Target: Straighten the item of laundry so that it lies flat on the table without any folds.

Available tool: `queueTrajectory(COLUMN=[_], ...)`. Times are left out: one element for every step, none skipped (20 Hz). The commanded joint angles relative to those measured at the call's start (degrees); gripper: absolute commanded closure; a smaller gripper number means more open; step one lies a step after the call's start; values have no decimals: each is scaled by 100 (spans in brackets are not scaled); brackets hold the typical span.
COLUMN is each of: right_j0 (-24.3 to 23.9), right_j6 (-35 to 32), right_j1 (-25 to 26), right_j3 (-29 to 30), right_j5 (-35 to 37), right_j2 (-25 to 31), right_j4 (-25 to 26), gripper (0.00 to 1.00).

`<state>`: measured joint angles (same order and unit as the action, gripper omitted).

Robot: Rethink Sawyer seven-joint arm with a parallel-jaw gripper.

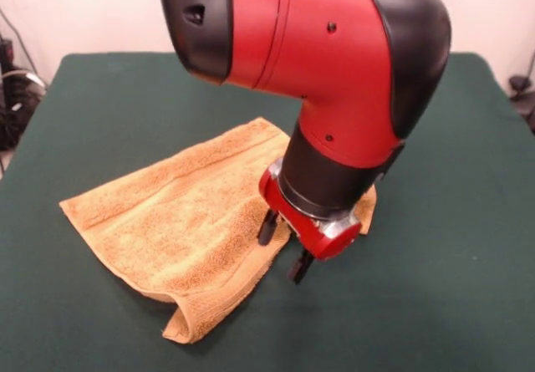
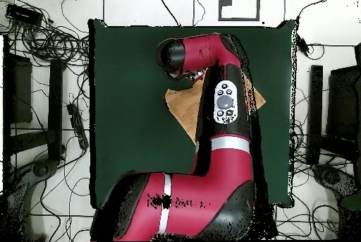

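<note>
Towel (image 1: 184, 221) lies rumpled at frame centre-left on green bench (image 1: 100, 113), lower corner folded under. Pincer (image 1: 284, 248) open, empty, fingers straddling towel's right edge. Arm (image 2: 211, 112) hides most of the towel overhead; cables (image 2: 49, 41) around bench

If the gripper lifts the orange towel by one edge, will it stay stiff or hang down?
The towel will probably hang limp: its near corner already curls over itself. Its looped pile on the felt-like table suggests that it drags and bunches rather than slides. It looks light and thin.
</note>
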<state>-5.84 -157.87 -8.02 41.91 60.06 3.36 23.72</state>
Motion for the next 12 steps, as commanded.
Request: queueTrajectory(right_j0=[285, 295, 297, 313, 339, 371, 422, 475, 513, 534, 549, 550], right_j6=[80, 49, 41, 20, -24, -67, -130, -208, -265, -298, -353, -402], right_j1=[649, 699, 763, 842, 926, 1027, 1114, 1195, 1256, 1319, 1346, 1388], right_j3=[-46, -98, -167, -275, -398, -586, -761, -945, -1065, -1186, -1218, -1256], right_j5=[534, 525, 500, 490, 498, 557, 645, 820, 924, 1048, 1049, 1030], right_j2=[114, 80, 61, 19, -46, -143, -284, -448, -583, -696, -776, -845], right_j4=[34, 64, 95, 149, 216, 315, 441, 559, 643, 687, 706, 715], gripper=[0, 0, 0, 0, 0, 0, 0, 0, 0, 0, 0, 0])
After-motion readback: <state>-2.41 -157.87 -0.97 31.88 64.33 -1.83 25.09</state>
